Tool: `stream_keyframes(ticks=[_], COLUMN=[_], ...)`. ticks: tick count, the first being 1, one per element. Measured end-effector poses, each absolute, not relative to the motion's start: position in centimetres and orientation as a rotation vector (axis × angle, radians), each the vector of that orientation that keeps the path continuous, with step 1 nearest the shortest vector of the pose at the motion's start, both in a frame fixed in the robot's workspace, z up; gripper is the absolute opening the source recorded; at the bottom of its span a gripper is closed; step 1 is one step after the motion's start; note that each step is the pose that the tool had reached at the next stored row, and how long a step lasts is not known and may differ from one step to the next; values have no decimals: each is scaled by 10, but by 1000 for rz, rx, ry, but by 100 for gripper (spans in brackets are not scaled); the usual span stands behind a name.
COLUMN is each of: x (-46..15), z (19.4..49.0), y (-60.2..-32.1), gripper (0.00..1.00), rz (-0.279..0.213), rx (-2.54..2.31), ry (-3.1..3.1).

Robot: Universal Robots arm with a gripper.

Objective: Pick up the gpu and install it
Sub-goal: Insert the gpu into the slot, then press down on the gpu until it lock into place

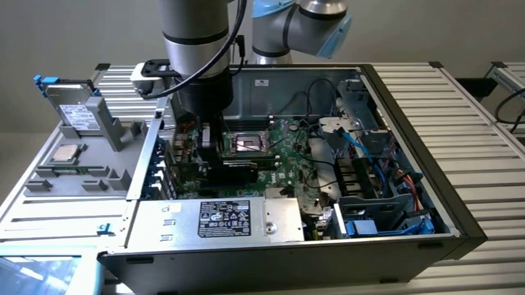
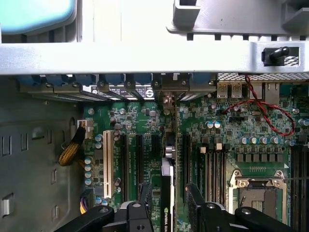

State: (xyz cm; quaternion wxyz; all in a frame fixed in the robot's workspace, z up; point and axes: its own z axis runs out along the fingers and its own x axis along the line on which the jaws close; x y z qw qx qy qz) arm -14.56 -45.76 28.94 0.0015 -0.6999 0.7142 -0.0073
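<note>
Installation is the step in hand, I judge: my gripper (image 2: 166,212) is down inside the computer case (image 1: 459,203), fingers (image 2: 144,205) part open around the one gpu (image 2: 167,193), standing edge-on over the motherboard (image 2: 227,140). From the CPU socket (image 2: 258,193), the card sits at nine o'clock, above a black expansion slot (image 2: 155,145). Next calls for exact alignment. One arm, one white slot (image 2: 107,164).

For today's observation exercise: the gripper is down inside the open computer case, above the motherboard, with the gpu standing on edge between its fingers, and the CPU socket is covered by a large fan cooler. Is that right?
One detail is wrong. The CPU socket is bare, with no cooler on it, as the wrist view shows. The rest holds: the gripper is inside the case above the motherboard, with the gpu on edge between its fingers.
</note>
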Motion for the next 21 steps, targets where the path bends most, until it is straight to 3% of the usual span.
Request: stream_keyframes(ticks=[10,15,21], x=[-146,-145,-147], z=[289,289,288], y=[-458,-457,-451], gripper=[40,16,12], rz=[-14,-14,-39], rx=[-2201,-2201,-2190], ry=[2246,2245,2235])
